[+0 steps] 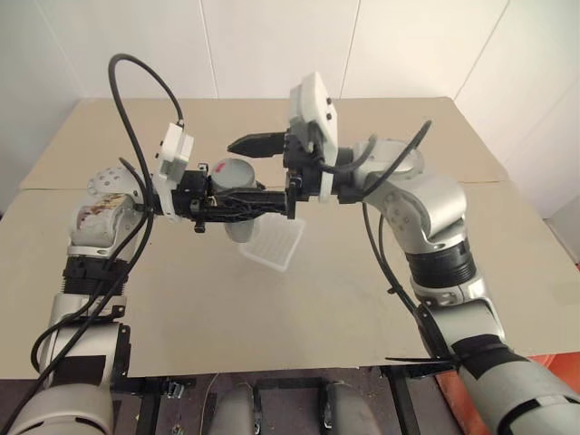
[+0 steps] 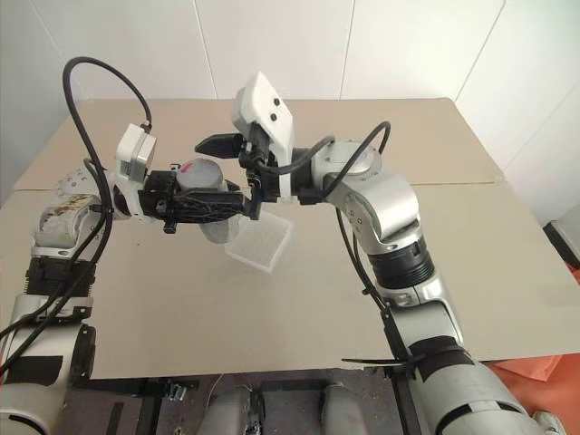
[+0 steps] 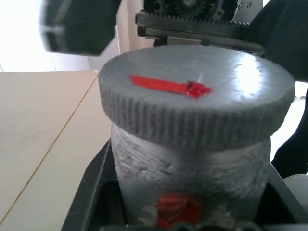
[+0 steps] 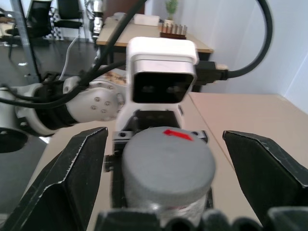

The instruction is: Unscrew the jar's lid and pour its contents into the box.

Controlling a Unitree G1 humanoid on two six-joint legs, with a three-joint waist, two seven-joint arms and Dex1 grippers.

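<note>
Right wrist view puts the right gripper (image 4: 166,185) with its two black fingers (image 4: 67,180) spread wide on either side of the lid (image 4: 166,161), clear gaps showing on both sides, so it grips nothing yet. From the head views that gripper (image 1: 272,172) reaches in from the jar's far-right side, one finger above the lid and pointing across it.

The left gripper (image 1: 237,203) is clamped shut on the jar (image 3: 192,168), holding it upright by its body in the air (the red-marked label shows just above the jaw in the left wrist view). The lid (image 3: 195,94), grey with a red stripe on top, sits fully on the jar with its ribbed edge flush around the neck.

Just below and to the right of the jar lies the box (image 1: 275,243), a clear ribbed tray resting on the table (image 1: 272,317); whether anything is in it cannot be told.

As I judge it, only the pick-up is done. Closing on the lid, unscrewing it, and tipping the contents into the box all remain; the contents themselves are hidden inside the jar.
</note>
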